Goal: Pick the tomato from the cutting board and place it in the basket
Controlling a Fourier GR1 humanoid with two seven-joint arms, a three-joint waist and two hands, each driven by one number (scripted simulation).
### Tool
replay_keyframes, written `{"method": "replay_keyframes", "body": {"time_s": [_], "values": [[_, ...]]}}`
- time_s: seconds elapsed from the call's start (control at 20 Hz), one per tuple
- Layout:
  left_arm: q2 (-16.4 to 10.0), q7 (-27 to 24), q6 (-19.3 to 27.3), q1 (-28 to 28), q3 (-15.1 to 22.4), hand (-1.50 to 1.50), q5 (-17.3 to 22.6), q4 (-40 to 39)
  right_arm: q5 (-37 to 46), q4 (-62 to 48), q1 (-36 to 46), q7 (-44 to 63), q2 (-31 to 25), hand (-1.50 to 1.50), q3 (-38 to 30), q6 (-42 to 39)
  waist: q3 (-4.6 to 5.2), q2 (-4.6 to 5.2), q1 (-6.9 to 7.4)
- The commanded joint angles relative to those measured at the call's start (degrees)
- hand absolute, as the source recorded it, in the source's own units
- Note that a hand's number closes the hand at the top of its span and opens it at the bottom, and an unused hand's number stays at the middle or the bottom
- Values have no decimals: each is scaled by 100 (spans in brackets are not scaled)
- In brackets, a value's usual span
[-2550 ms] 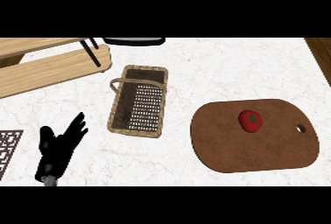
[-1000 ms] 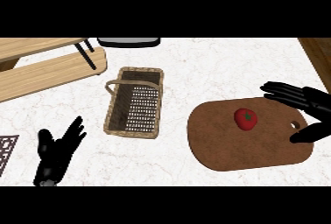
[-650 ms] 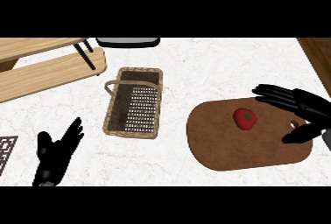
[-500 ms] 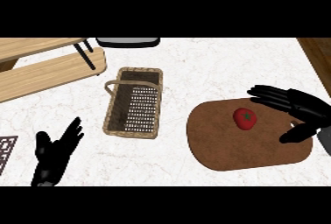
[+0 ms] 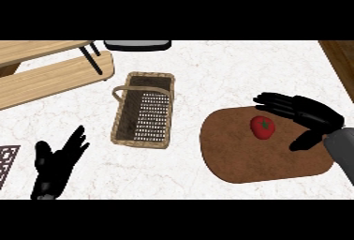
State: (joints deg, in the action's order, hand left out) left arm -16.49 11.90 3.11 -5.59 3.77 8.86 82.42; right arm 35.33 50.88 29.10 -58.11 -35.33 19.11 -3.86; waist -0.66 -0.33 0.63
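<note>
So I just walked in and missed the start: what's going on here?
The robot's right hand hovers open just beside the tomato, not yet closed on it. The tomato lies on the cutting board. The wicker basket stands on the counter to the board's left. The left hand rests open at lower left.

No legible text — no labels, brands, numbers.

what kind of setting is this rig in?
Most likely a kitchen counter: a pale, marble-look worktop carries a brown cutting board with a tomato on it, and a wicker basket sits beside the board.
</note>
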Motion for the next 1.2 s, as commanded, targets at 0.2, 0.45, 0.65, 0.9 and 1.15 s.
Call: {"method": "replay_keyframes", "body": {"time_s": [0.2,0.45,0.65,0.9,1.15], "values": [[56,271,-73,-200,-38,0,-33,-240,94,9,-107,-359,130,-150,-182,46,65,41,-34],[-21,164,-253,152,-239,0,15,-607,398,-802,408,-530,359,150,-205,221,64,66,12],[157,327,-104,-140,49,0,-169,-192,493,-738,239,-905,454,150,-326,1025,58,63,29],[42,457,-222,-277,-61,0,-97,-64,569,-453,158,-784,567,150,-369,1162,63,40,-20],[128,422,-58,-263,-29,0,-160,37,1279,-337,148,2476,1988,150,275,837,175,-98,-45]]}}
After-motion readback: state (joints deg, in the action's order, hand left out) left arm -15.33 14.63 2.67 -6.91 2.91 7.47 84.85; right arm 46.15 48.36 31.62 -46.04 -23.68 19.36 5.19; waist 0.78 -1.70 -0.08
